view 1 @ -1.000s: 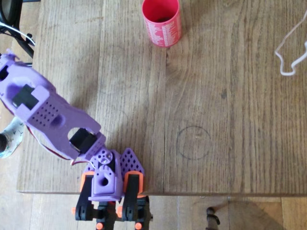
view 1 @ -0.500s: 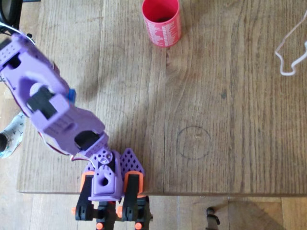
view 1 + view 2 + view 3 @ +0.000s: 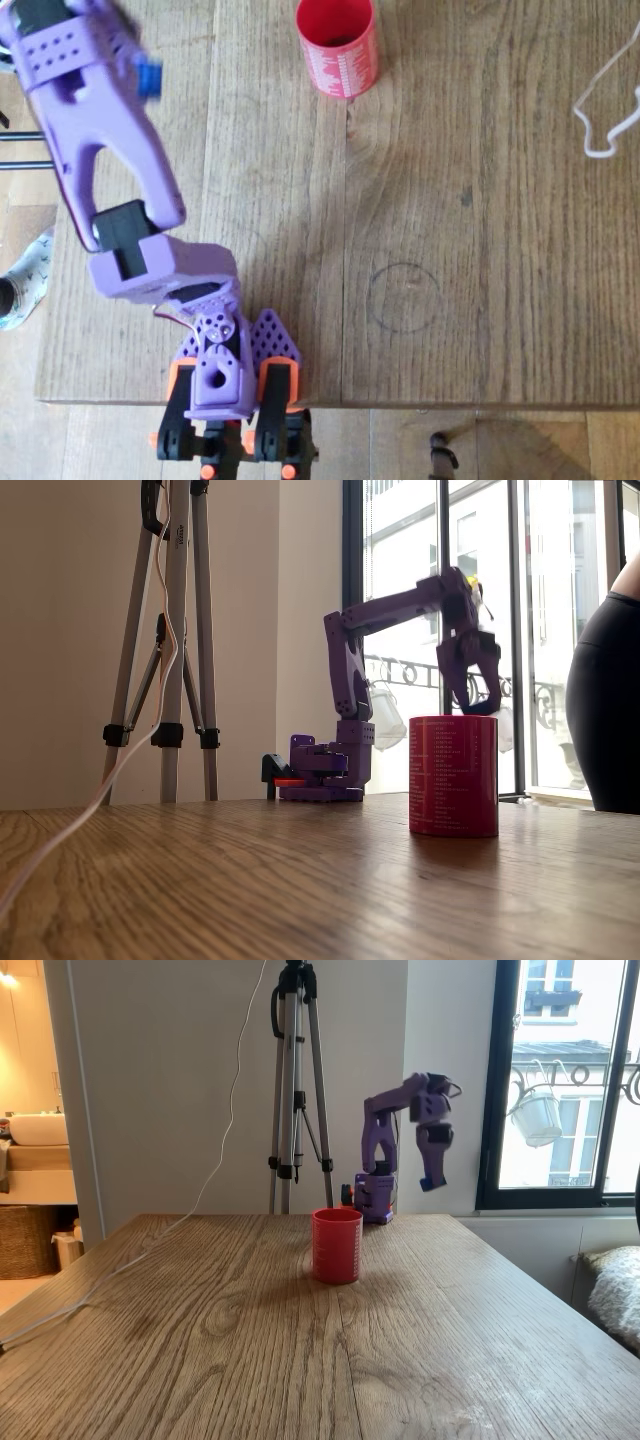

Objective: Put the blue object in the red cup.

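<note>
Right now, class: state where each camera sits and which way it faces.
Overhead view: above the table, looking straight down; arm base at bottom edge, blue object top left.
A fixed view: low at the tabletop, looking past the red cup to the arm.
Another fixed view: higher, looking along the table toward the gripper.
Both fixed views share cup and arm.

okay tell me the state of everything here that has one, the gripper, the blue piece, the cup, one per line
gripper: raised above the table, shut on the blue object, pointing down
blue object: held in the air, off the table
red cup: upright on the table, mouth open, apart from the gripper
</note>
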